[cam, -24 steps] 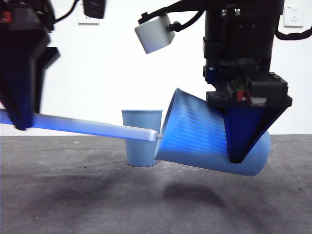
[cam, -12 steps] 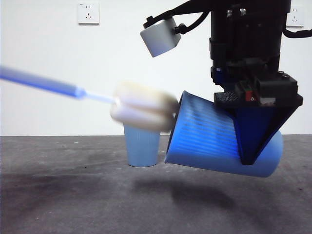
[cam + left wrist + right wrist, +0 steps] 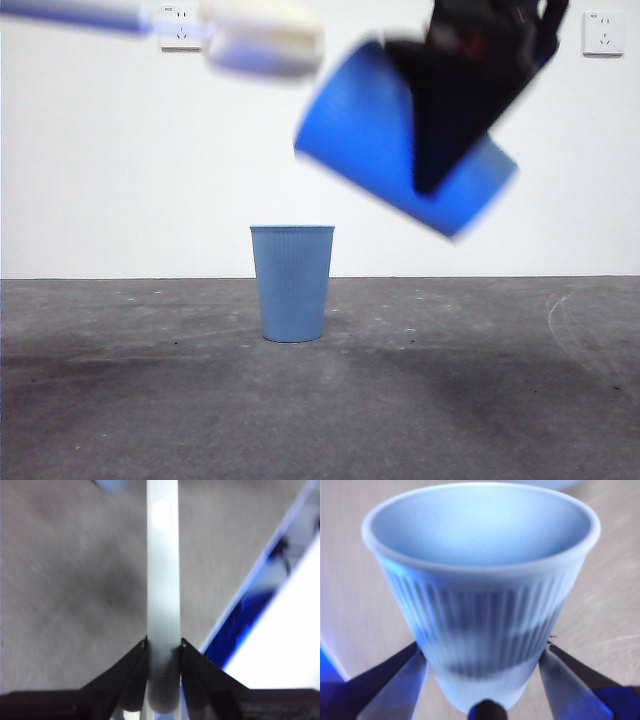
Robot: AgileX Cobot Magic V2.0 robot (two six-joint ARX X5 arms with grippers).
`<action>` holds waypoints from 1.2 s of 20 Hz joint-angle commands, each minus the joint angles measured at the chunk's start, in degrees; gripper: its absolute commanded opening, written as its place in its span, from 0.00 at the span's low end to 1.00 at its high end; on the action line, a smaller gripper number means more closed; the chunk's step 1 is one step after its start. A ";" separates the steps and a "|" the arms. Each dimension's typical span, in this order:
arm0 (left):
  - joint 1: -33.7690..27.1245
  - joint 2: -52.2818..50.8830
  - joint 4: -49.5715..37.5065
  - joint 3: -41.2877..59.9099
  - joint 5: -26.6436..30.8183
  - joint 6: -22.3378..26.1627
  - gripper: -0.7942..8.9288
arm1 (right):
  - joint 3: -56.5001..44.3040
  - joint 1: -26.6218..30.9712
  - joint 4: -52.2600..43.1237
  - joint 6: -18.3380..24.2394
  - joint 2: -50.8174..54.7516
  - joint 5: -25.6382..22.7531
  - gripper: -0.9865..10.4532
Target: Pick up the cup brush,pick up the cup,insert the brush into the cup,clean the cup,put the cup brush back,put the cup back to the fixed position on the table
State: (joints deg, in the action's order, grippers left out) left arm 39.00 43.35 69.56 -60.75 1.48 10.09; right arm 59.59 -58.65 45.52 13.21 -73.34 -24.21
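My right gripper (image 3: pixel 440 120) is shut on a light-blue ribbed cup (image 3: pixel 380 135) and holds it high above the table, tilted with its mouth toward the upper left; its jaws clamp the cup's lower body (image 3: pixel 485 630). My left gripper (image 3: pixel 163 647) is shut on the cup brush handle (image 3: pixel 162 580). In the front view the brush (image 3: pixel 262 38) is near the top edge, its cream sponge head just left of the held cup's mouth and outside it. The left gripper itself is out of the front view. A second, identical cup (image 3: pixel 292 282) stands upright on the table (image 3: pixel 150 400).
Two wall sockets (image 3: pixel 180 28) sit on the white wall behind. The standing cup is below and left of the held cup. The dark grey table spreads wide to both sides.
Both arms have risen. The brush came out of the held cup and moved up and left. The held cup went up and tilted more steeply. The standing cup has not moved.
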 commanded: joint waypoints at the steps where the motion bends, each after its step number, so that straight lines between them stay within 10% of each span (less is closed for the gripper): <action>1: -0.42 -0.39 -6.47 0.24 0.68 -10.12 0.07 | 0.26 -0.11 -2.40 -6.60 3.23 -0.76 0.08; 9: -8.00 5.92 -22.91 0.35 7.26 -17.59 0.07 | 0.26 -0.11 -5.31 -11.74 14.08 -3.30 0.08; 16: -23.82 21.07 -35.45 4.70 -6.58 -25.44 0.07 | 0.26 -0.11 -6.84 -13.25 25.53 -6.29 0.08; 24: -23.96 33.55 -52.70 16.63 -4.59 -30.69 0.07 | 0.26 -0.11 -6.29 -13.35 29.07 -7.56 0.08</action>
State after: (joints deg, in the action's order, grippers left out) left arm 14.90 76.62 17.08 -44.51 -3.38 -19.51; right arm 59.59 -58.65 39.48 0.60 -44.36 -31.55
